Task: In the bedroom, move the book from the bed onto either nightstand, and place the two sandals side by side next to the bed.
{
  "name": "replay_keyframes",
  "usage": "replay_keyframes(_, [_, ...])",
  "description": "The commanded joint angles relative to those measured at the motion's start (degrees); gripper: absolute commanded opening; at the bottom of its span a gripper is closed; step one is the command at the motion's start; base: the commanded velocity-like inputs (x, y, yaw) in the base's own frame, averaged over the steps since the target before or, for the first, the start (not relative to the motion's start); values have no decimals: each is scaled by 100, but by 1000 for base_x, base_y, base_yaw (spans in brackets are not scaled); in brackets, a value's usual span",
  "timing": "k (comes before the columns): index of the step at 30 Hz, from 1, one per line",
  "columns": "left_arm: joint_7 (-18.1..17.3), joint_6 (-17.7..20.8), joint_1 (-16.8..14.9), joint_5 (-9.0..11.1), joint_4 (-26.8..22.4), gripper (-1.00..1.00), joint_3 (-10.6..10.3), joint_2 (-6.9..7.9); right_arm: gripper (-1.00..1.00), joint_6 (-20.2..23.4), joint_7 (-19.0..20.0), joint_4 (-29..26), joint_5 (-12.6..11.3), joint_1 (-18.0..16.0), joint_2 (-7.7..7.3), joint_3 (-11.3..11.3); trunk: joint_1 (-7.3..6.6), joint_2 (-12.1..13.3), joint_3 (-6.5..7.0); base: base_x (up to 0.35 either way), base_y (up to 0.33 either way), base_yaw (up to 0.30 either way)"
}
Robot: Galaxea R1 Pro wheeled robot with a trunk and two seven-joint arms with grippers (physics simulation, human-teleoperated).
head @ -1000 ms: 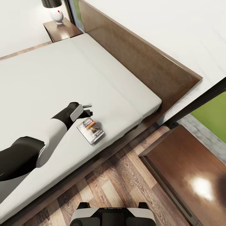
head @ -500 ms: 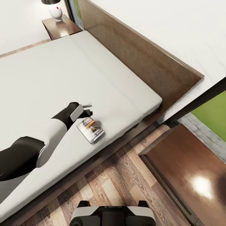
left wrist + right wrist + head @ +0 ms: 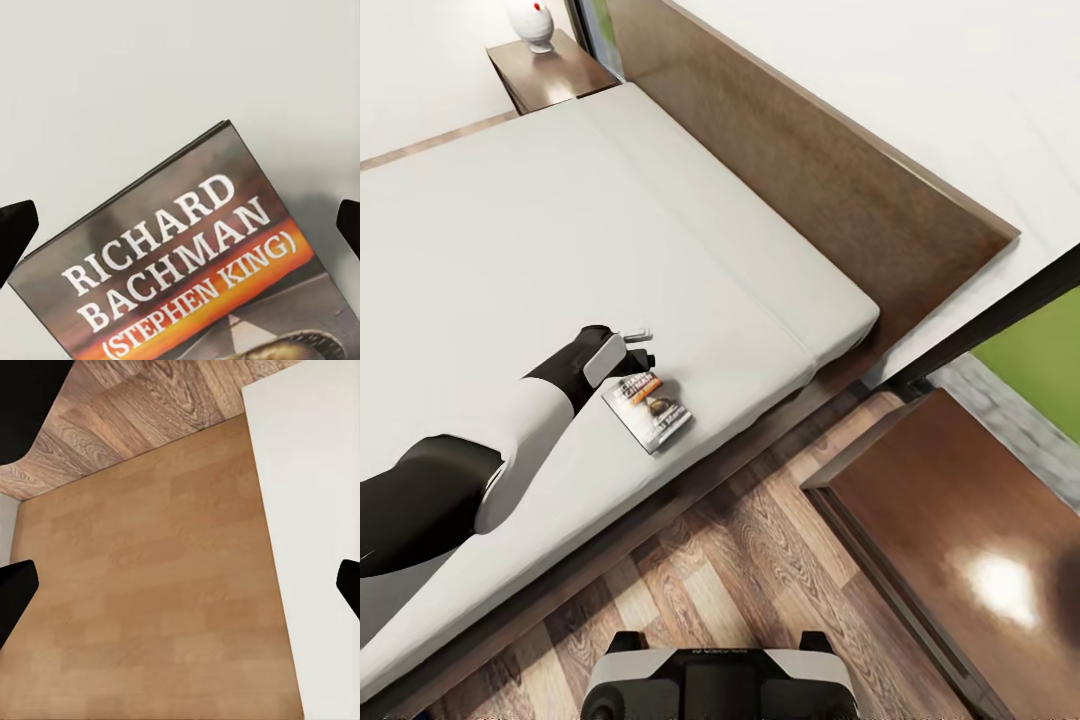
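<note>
The book (image 3: 650, 410) lies flat on the light grey mattress (image 3: 510, 230) of the bed, near its side edge. Its dark cover reads "RICHARD BACHMAN" (image 3: 195, 270) in the left wrist view. My left gripper (image 3: 638, 348) hovers just beyond the book's far end, pointing down at it. It is open (image 3: 180, 225), its dark fingertips (image 3: 15, 232) spread wider than the book. My right gripper (image 3: 180, 585) is open over a light brown panel beside plank floor. The two sandals are out of view.
A dark brown headboard (image 3: 810, 190) runs along the bed's far side. One glossy nightstand (image 3: 960, 540) stands close at the right, beside a black-framed window. The other nightstand (image 3: 555, 75) carries a white lamp (image 3: 532, 20) at the far end. My base (image 3: 715, 680) is on the plank floor.
The head view has tilted a little, so the room has slid upward in the picture. The left arm keeps the same place in view, and the book is slightly closer to its gripper.
</note>
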Motion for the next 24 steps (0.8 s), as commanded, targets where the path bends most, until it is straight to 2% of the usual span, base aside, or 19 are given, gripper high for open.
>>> replay_keyframes(1, [46, 16, -2, 60, -10, 100, -41, 2, 100, 17, -14, 5, -32, -3, 4, 48, 0, -2, -12, 0, 0, 0])
replay_keyframes(10, [46, 22, -2, 59, -16, 100, -40, 0, 100, 17, -14, 3, -30, -3, 4, 48, 0, -2, -67, 0, 0, 0])
replay_keyframes(24, [20, 59, -2, 62, -93, 100, -41, 10, 100, 17, -14, -1, -31, -3, 5, 49, 0, -2, -81, 0, 0, 0])
